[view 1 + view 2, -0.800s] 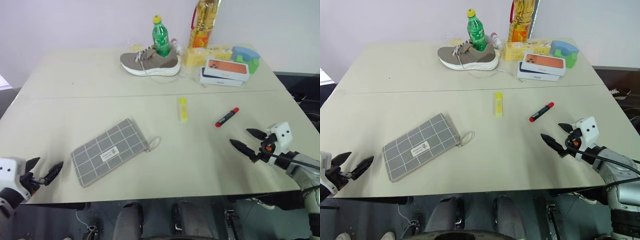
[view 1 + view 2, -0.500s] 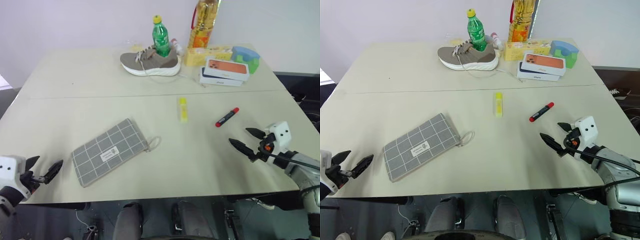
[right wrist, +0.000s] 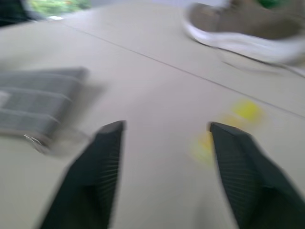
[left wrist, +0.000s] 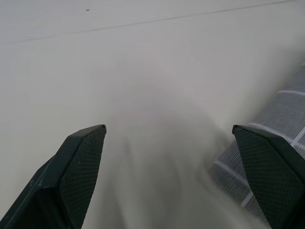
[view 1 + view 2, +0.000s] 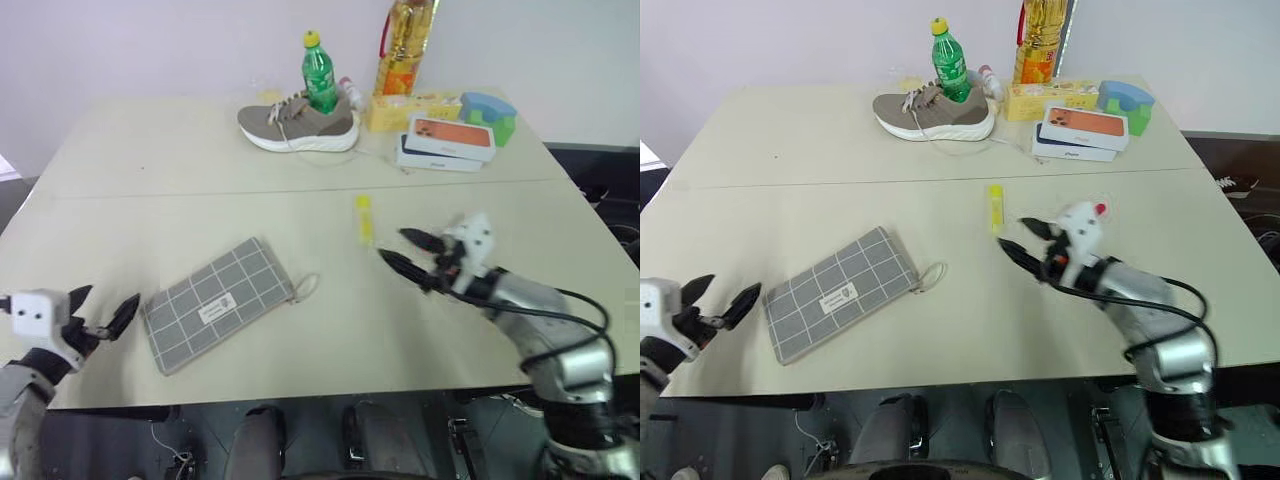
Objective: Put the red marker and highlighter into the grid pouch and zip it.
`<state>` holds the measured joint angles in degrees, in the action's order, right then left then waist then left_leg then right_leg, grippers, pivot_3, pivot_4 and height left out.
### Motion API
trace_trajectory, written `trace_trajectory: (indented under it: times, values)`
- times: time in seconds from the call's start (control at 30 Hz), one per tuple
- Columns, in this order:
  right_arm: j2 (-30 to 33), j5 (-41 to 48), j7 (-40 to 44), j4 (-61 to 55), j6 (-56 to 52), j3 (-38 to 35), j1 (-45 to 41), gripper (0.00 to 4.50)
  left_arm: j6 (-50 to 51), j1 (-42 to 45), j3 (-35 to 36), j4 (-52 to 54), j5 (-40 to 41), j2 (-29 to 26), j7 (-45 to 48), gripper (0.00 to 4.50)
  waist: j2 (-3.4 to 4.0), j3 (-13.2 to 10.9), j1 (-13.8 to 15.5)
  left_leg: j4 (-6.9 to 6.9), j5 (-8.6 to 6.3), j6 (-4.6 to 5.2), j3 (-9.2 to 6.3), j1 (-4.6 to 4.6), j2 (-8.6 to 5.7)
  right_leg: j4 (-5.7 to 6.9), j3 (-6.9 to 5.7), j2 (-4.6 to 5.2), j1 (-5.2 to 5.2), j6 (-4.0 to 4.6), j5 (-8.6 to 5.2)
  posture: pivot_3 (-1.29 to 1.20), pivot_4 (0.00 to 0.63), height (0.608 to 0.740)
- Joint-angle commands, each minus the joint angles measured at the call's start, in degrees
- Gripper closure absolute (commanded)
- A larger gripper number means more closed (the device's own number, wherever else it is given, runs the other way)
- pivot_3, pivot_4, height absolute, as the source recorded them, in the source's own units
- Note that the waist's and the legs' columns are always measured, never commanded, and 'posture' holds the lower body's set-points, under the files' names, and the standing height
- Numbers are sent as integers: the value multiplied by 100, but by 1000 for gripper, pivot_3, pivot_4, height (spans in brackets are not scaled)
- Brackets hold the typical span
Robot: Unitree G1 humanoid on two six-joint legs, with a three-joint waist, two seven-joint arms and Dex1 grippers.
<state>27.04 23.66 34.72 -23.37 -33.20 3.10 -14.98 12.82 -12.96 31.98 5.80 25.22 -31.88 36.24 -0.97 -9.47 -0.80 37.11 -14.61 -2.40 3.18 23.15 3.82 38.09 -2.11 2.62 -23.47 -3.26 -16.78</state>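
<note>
red marker [image 5: 1099, 210] mostly hidden behind right gripper [image 5: 1021, 237], only its tip showing, highlighter [image 3: 228, 125] blurred to a yellow smear, grid pouch [image 4: 274, 143] cut off by frame edge

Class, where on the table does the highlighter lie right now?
In the left eye view the highlighter lies near the table's middle, just beyond the right claw, with the grid pouch well off to its left.

We hold our left tool [image 5: 103, 322] wide open at eight o'clock; our right tool [image 5: 405, 253], fingers parted, reaches toward ten.
</note>
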Motion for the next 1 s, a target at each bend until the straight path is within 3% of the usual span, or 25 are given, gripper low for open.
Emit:
trace_trajectory:
  times: [0.03, 0.07, 0.1, 0.23, 0.43, 0.7, 1.0]
  values:
    - [-342, -404, -168, -32, -79, 879, -291, 3883, -168, 183, -128, -48, -102, -69, 4, 0, -4, 2, 19, 0, 0, 0, -1, 3, -2, 0, -2, 3, 0, 0, 0, 0, 150, 740]
    - [-502, -479, -234, 52, -84, 1057, -396, 4394, -182, 232, -176, -68, -123, -74, 15, 0, -4, 2, 15, 0, 0, 0, -1, 5, -2, -1, -3, 4, -1, -1, 0, 0, 150, 740]
    - [-641, -598, -286, 143, -76, 1258, -504, 4458, -201, 282, -218, -95, -145, -77, 25, 0, -5, 2, 11, 0, 0, 0, 0, 5, -3, 0, -2, 6, -1, -2, 1, 0, 150, 740]
    - [-954, -1162, -313, 522, 39, 2041, -843, 4458, -274, 419, -330, -179, -218, -112, 50, 0, -7, 4, 1, 1, 0, 0, 0, 9, -3, 1, -3, 5, -7, -2, 2, 0, 150, 740]
    - [-1633, -1393, -156, 1450, -12, 2583, -1340, 4458, -491, 339, -258, -168, -302, -252, 151, 0, -10, 5, -23, 0, 0, 0, 0, 8, 0, 2, -5, 3, -9, -1, 3, 0, 150, 740]
    - [-2074, -1575, -243, 2519, -841, 2573, -1697, 4458, -1106, -300, -12, -194, -506, -942, 851, 0, -13, 6, -29, -2, 0, 0, -1, 9, 7, 3, -8, 15, -11, 4, 5, 0, 150, 740]
    - [-2349, -1514, -379, 2908, -1108, 2180, -1781, 4458, -3321, -1424, 58, -836, -1350, -1908, 2127, 0, -17, 11, -34, -6, -1, -1, 3, 9, 10, 1, -10, 30, -16, 27, -3, 0, 150, 740]
